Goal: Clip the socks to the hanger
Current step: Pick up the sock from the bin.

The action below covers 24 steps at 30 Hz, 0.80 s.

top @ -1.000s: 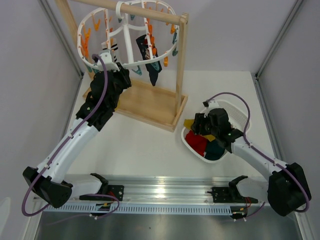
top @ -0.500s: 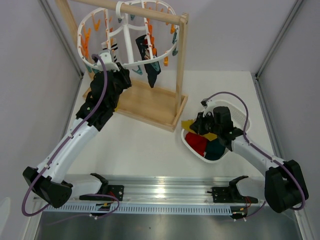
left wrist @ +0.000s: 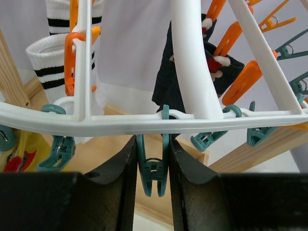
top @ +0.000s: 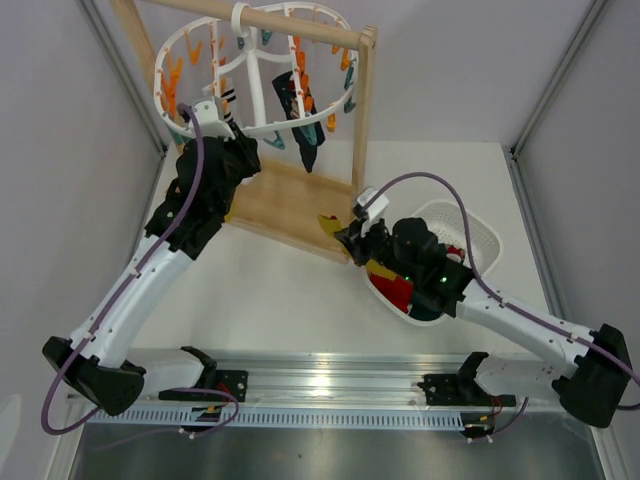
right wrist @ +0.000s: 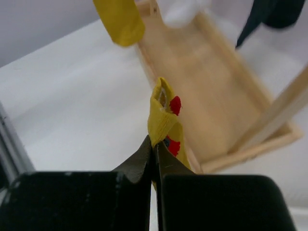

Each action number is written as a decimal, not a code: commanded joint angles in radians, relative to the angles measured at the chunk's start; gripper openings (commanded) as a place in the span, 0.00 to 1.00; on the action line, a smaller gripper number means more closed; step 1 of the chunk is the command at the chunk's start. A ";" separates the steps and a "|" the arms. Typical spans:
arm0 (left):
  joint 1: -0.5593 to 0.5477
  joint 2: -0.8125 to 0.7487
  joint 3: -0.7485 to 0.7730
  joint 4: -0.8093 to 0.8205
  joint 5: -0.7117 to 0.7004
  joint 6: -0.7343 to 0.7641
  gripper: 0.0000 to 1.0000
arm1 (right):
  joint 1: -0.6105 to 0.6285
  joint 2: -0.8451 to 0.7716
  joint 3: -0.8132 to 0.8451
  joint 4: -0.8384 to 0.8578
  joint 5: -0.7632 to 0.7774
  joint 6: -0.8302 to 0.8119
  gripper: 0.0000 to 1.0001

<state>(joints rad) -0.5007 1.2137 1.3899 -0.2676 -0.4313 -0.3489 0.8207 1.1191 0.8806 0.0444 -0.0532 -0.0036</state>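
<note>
The white hanger [top: 255,75] hangs from the wooden rack's bar. My left gripper [left wrist: 152,147] is up at its near rim [left wrist: 120,122], shut on a teal peg [left wrist: 153,173], squeezing its two handles. A white black-striped sock [left wrist: 50,62] and a navy sock [left wrist: 192,77] hang clipped behind the rim, and a yellow sock [left wrist: 19,154] hangs at the left. My right gripper [right wrist: 154,144] is shut on the cuff of a yellow sock with red marks [right wrist: 166,118], held in the air near the rack's base; from above, that sock [top: 327,223] shows left of the basket.
A white perforated basket [top: 475,235] at right holds a red sock [top: 393,290] and a dark teal sock [top: 430,305]. The wooden rack's base [top: 290,205] and post [top: 362,130] stand close to my right gripper. Orange and teal pegs dangle all round the hanger.
My right gripper shut on the yellow sock in the basket and carried it up and left toward the rack's base. The left gripper stayed at the hanger's rim.
</note>
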 commanded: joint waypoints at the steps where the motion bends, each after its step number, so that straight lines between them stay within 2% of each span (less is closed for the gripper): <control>1: 0.005 0.020 0.063 -0.120 0.035 -0.053 0.01 | 0.155 0.094 0.058 0.263 0.355 -0.192 0.00; 6: 0.005 0.027 0.086 -0.154 0.055 -0.096 0.01 | 0.222 0.267 0.116 0.564 0.510 -0.306 0.00; 12: 0.004 0.024 0.104 -0.191 0.062 -0.128 0.01 | 0.245 0.430 0.175 0.810 0.558 -0.380 0.00; 17: 0.005 0.032 0.109 -0.208 0.057 -0.154 0.01 | 0.250 0.495 0.238 0.862 0.547 -0.381 0.00; 24: 0.005 0.041 0.109 -0.206 0.055 -0.177 0.01 | 0.252 0.541 0.314 0.833 0.495 -0.358 0.00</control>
<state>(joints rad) -0.4976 1.2457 1.4757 -0.3981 -0.4065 -0.4992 1.0649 1.6421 1.1378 0.8082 0.4576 -0.3679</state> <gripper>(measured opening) 0.307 0.009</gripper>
